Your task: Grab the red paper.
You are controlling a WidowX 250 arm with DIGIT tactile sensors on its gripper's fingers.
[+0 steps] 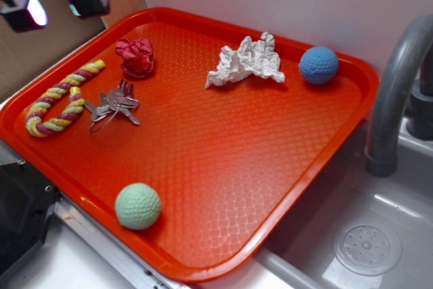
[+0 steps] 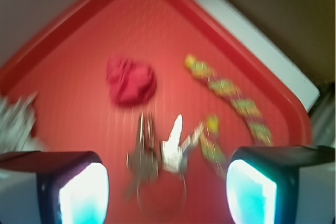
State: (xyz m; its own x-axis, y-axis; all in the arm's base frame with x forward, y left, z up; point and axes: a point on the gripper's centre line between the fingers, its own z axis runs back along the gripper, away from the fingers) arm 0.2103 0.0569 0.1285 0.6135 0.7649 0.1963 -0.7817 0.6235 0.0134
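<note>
The tool (image 1: 57, 1) hangs above the far left corner of the orange tray (image 1: 223, 167), its fingers (image 2: 84, 192) spread wide apart and empty. The red paper (image 1: 135, 57) lies crumpled on the tray near that corner, just beyond a bunch of keys (image 1: 115, 105) and beside a looped rope toy (image 1: 61, 96); the wrist view is blurred.

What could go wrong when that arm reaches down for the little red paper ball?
The keys lie right beside the red paper, so the open gripper, which hangs above them in the wrist view, might catch them instead. The paper also sits near the tray's raised rim, which a finger could strike. And a light, crumpled ball might get nudged away rather than pinched.
</note>
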